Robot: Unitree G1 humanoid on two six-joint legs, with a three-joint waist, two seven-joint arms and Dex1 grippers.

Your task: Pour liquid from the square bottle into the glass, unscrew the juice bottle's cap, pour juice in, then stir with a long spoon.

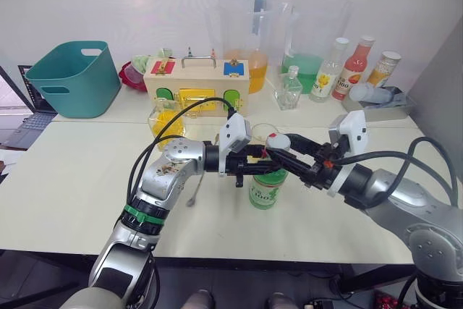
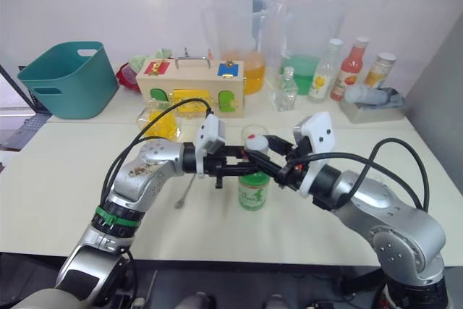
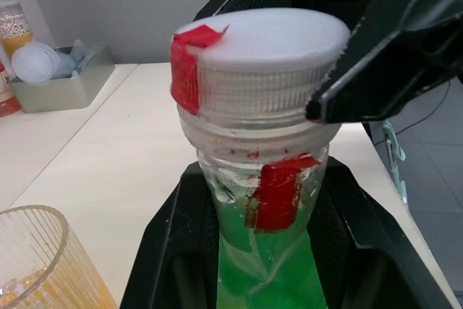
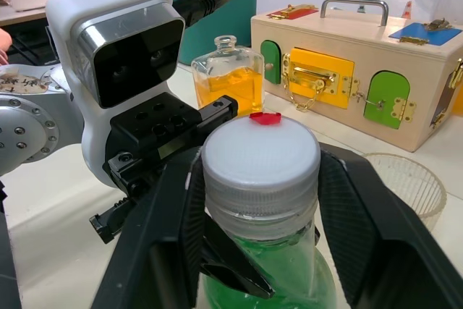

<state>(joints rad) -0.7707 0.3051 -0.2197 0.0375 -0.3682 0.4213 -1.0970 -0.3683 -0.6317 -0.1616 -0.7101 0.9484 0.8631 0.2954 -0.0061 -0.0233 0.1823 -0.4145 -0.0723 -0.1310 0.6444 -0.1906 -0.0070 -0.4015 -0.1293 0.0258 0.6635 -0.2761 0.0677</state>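
Note:
The juice bottle [image 1: 265, 189], green with a white cap [image 4: 260, 153] marked by red tape, stands on the table's middle. My left gripper [image 1: 260, 164] comes in from the left and is shut on the bottle's neck. My right gripper [image 4: 260, 179] comes in from the right and is shut on the cap, one finger on each side. The square bottle [image 1: 165, 119], holding orange liquid, stands behind my left arm. The ribbed glass [image 1: 264, 133] stands just behind the juice bottle, with a trace of orange low in it. The long spoon [image 1: 195, 189] lies on the table under my left forearm.
A wooden lock box [image 1: 197, 81] and a teal basket [image 1: 72, 77] stand at the back left. Two tall pitchers [image 1: 246, 41] stand at the back middle. A small clear bottle [image 1: 289, 88], sauce bottles [image 1: 354, 69] and a grey tray [image 1: 376, 103] are at the back right.

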